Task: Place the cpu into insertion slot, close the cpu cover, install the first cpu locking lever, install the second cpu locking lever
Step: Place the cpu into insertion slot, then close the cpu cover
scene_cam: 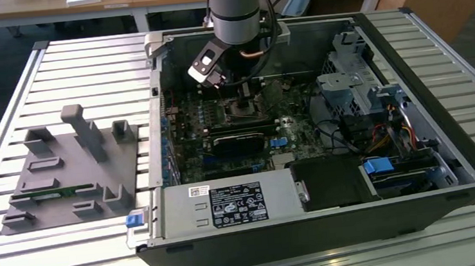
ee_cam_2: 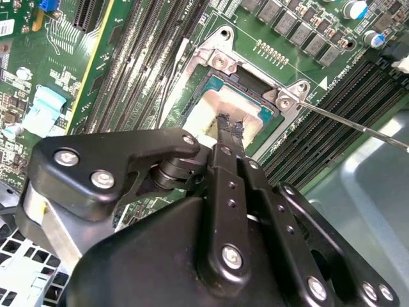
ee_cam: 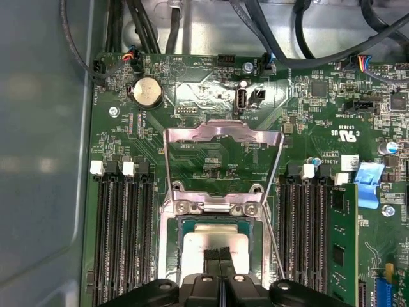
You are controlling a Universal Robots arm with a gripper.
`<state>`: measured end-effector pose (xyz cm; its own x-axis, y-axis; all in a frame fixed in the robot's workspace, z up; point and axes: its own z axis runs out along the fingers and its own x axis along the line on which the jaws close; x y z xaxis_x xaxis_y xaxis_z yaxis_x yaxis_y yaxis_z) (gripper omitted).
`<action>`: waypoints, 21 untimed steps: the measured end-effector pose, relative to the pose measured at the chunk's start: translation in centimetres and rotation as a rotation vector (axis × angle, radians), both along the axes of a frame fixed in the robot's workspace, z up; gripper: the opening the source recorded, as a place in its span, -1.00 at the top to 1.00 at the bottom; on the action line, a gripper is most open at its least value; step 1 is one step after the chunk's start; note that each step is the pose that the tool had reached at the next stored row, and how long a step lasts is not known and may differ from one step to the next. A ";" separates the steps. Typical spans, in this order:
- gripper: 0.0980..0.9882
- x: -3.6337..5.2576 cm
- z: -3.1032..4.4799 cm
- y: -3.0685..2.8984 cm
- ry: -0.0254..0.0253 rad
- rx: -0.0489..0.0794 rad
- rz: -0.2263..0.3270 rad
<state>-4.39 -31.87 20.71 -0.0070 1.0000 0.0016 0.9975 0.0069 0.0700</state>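
Pincer (ee_cam: 220, 272) tips, pressed together, touch the cpu (ee_cam: 214, 246) (cpu cover (ee_cam: 223, 134) raised).

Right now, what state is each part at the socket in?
cpu: lying in the insertion slot, uncovered.
cpu cover: swung open, standing up off the slot.
locking lever: unlatched, sticking out to the side.
gripper: shut, tips at the cpu's top.
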 end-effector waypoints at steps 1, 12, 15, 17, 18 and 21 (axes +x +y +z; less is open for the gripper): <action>0.95 0.00 0.01 0.00 0.0000 0.000 0.000; 0.95 0.00 0.22 -0.01 0.0002 0.000 0.000; 0.95 0.00 0.41 0.00 0.0001 0.000 0.000; 0.95 0.00 0.64 0.00 0.0000 0.000 0.000; 0.95 0.00 0.81 0.00 0.0000 0.000 0.000; 0.95 0.00 1.47 0.00 -0.0001 0.000 0.000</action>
<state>-4.39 -31.87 22.18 -0.0070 1.0000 0.0017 0.9975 0.0069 0.0700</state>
